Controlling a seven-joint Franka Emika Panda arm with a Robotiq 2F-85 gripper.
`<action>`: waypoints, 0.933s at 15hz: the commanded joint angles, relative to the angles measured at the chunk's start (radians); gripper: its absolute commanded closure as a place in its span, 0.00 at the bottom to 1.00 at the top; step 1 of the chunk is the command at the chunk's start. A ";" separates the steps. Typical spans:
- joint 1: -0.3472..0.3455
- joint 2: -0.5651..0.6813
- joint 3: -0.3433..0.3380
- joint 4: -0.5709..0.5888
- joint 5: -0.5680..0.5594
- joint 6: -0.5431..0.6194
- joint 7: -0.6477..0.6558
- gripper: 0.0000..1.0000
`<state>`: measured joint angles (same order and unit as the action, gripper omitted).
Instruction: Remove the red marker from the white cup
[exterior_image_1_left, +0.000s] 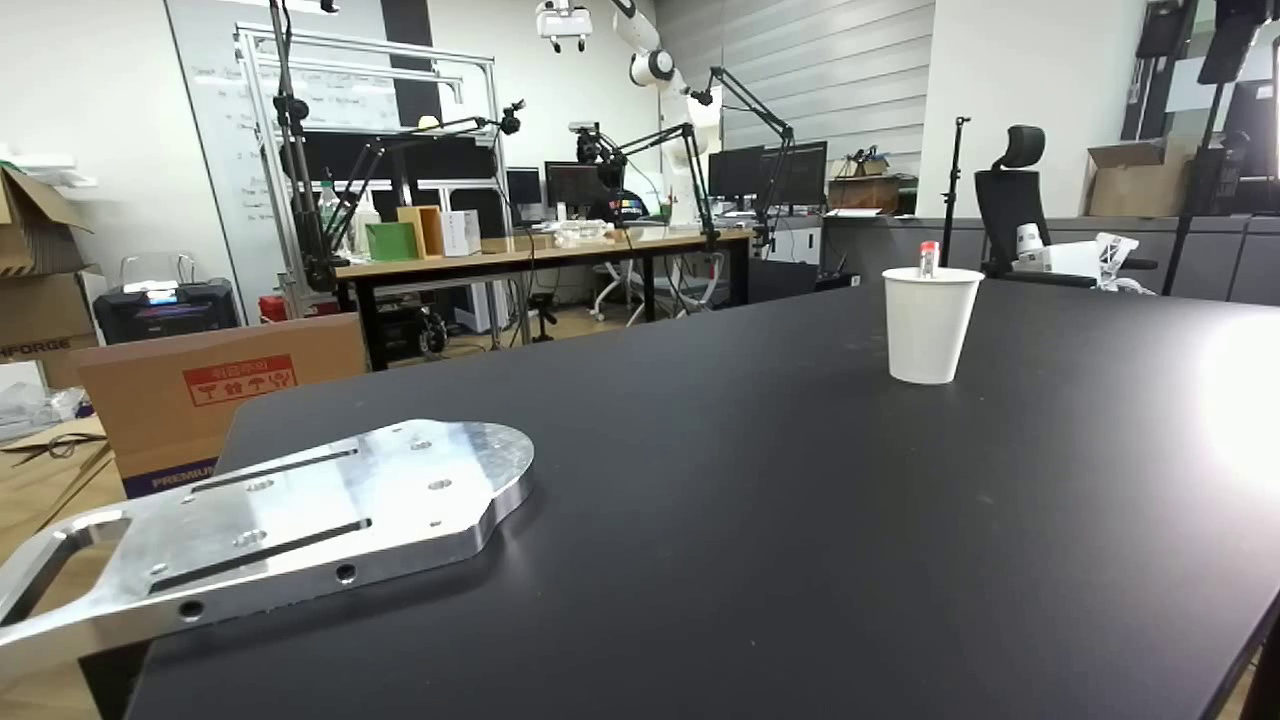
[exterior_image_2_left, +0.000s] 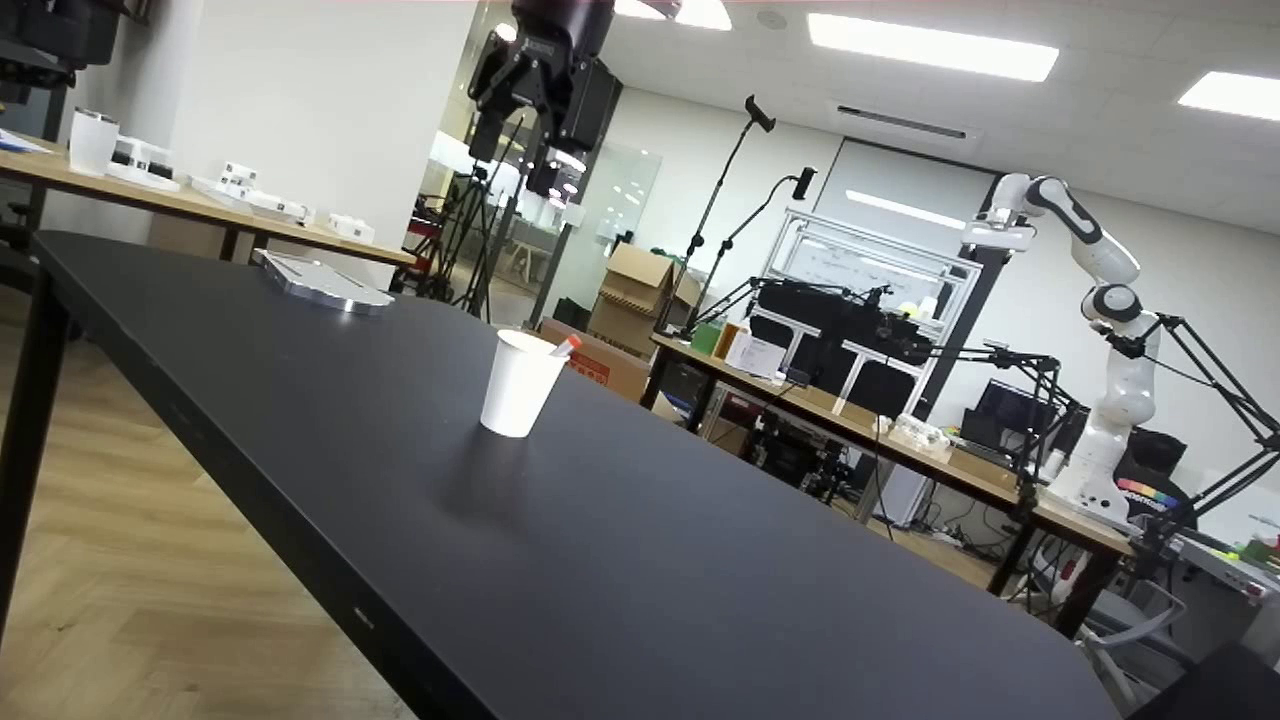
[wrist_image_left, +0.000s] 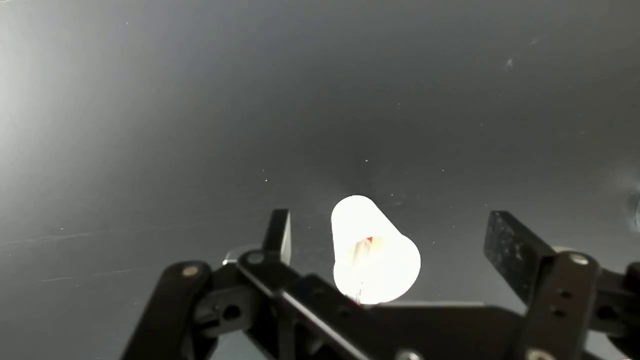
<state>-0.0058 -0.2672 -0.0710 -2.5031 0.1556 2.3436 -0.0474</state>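
Observation:
The white cup (exterior_image_1_left: 926, 330) stands upright on the black table; it also shows in an exterior view (exterior_image_2_left: 516, 390) and in the wrist view (wrist_image_left: 356, 217). The red marker (exterior_image_1_left: 928, 258) stands inside the cup, its red end poking above the rim. In an exterior view the marker (exterior_image_2_left: 567, 346) leans on the rim. In the wrist view it is washed out by glare, with a bit of red (wrist_image_left: 369, 239) showing and its upper end partly hidden by the gripper. My gripper (exterior_image_2_left: 515, 160) is open and empty, well above the table; its spread fingers (wrist_image_left: 390, 220) flank the cup in the wrist view.
A silver metal plate with slots (exterior_image_1_left: 330, 490) lies at the table's end, and also shows in an exterior view (exterior_image_2_left: 325, 283). The black table (exterior_image_1_left: 700, 480) has edges falling to the floor. Cardboard boxes (exterior_image_2_left: 630, 290) and a wooden bench (exterior_image_1_left: 560, 248) stand beyond.

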 joint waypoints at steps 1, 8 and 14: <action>-0.004 0.078 -0.002 0.064 0.016 -0.007 -0.001 0.00; -0.023 0.286 0.002 0.256 0.018 -0.064 0.023 0.00; -0.028 0.446 0.013 0.458 0.014 -0.145 0.047 0.00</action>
<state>-0.0242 0.0904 -0.0705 -2.1707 0.1655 2.2626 -0.0399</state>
